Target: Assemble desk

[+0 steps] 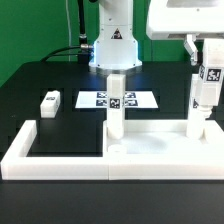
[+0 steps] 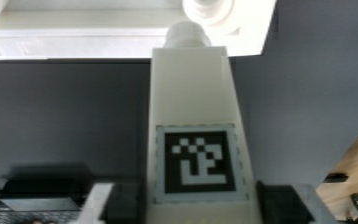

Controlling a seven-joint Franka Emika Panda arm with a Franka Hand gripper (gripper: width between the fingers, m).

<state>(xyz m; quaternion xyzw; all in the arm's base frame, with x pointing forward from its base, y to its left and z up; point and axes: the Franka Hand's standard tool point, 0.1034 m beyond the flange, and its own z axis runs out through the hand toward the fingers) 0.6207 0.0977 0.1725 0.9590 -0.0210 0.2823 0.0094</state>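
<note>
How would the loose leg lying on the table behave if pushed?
The leg looks flat-sided, so it would probably slide, not roll. It seems rigid plastic and small, likely light, so a nudge may spin it.

Matte black table (image 1: 60, 125) across the middle (soft, even light on it). Behind, at eleven o'clock, dark green backdrop (image 1: 30, 25); thin black cable (image 1: 62, 47) running before it toward twelve. Same green at ten o'clock.
</note>
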